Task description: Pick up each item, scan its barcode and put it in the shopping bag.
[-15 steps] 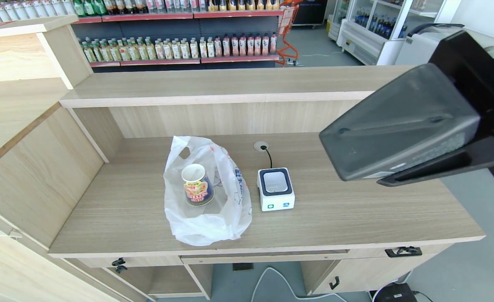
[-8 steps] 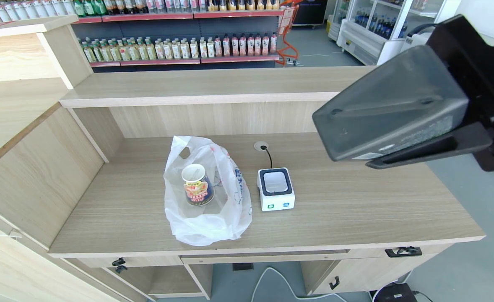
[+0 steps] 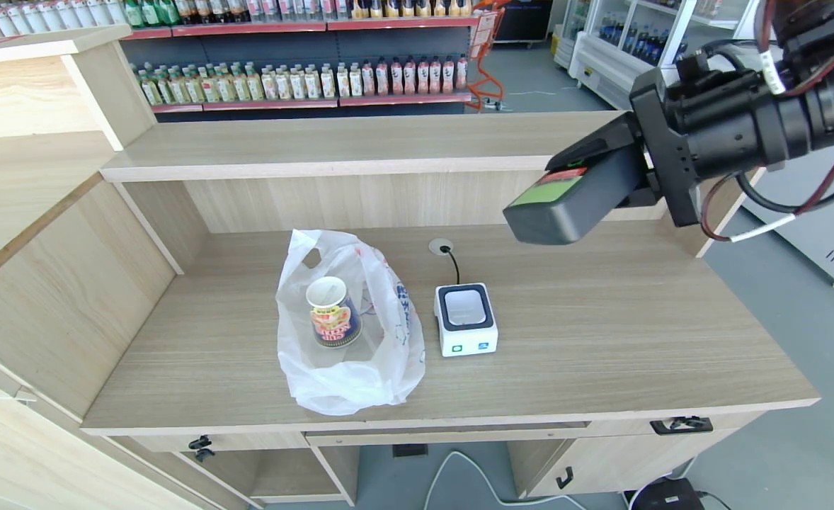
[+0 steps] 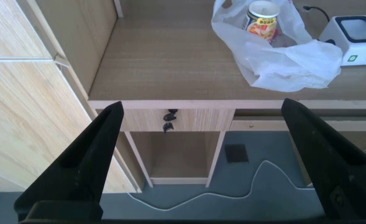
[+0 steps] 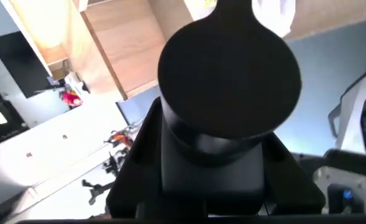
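Note:
A white plastic shopping bag [image 3: 350, 368] lies open on the wooden counter [image 3: 636, 333], with a cup of noodles [image 3: 333, 313] standing upright inside it. Just right of the bag sits the white barcode scanner [image 3: 465, 319], window facing up. My right gripper [image 3: 566, 193] hangs above the counter's back right, shut on a dark item [image 5: 229, 74] with a round black top and a green and red label. My left gripper [image 4: 202, 109] is open, low in front of the counter's edge, with the bag [image 4: 282, 56], cup [image 4: 262, 18] and scanner [image 4: 355, 40] beyond it.
A raised ledge [image 3: 360, 145] runs along the counter's back and a wooden side wall [image 3: 70, 283] closes its left. The scanner's cable runs to a hole [image 3: 441, 246] in the counter. Drawers and an open shelf [image 4: 176, 149] sit beneath.
My right arm has swung away from the head camera, back over the counter's right end. The bag, cup and scanner have stayed put.

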Controlling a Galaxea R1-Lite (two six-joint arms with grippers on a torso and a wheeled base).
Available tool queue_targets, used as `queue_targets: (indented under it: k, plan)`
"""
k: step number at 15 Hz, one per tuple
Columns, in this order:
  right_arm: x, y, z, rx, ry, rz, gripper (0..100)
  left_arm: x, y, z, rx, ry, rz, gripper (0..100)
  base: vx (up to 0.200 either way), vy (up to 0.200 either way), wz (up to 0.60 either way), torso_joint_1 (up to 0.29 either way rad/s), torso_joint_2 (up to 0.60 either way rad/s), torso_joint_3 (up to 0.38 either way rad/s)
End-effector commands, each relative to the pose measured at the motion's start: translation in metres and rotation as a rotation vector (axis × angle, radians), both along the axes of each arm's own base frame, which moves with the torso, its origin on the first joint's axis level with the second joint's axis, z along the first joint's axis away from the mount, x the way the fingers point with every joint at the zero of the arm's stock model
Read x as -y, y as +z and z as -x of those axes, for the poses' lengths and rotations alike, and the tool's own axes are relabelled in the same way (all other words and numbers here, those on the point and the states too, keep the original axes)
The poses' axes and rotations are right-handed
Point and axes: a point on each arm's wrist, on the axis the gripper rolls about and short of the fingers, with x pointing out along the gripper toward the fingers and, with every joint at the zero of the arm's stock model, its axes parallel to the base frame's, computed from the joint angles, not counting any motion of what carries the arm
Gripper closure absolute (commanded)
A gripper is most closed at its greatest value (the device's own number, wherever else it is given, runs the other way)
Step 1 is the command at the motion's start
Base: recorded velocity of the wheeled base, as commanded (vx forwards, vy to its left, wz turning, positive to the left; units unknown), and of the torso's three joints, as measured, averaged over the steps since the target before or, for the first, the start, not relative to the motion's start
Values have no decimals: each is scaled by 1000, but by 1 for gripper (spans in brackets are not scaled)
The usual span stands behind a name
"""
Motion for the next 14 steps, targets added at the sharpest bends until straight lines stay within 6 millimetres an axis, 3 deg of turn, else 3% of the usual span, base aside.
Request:
queue_targets:
  k: [1, 2, 5, 7, 8, 14]
  plan:
    - [-1, -19, -36, 72, -19, 74, 100, 0, 0, 0, 1, 1, 0, 0, 0, 0, 0, 0, 0, 0]
    - [3, -21, -44, 128, -14, 103, 100, 0, 0, 0, 1, 1, 0, 0, 0, 0, 0, 0, 0, 0]
    - [24, -51, -83, 317, 55, 231, 100, 0, 0, 0, -1, 1, 0, 0, 0, 0, 0, 0, 0, 0]
    - [25, -65, -96, 414, 119, 254, 100, 0, 0, 0, 1, 1, 0, 0, 0, 0, 0, 0, 0, 0]
    - [26, -82, -105, 477, 170, 235, 100, 0, 0, 0, -1, -1, 0, 0, 0, 0, 0, 0, 0, 0]
    - [26, -140, -121, 532, 298, 147, 100, 0, 0, 0, -1, 1, 0, 0, 0, 0, 0, 0, 0, 0]
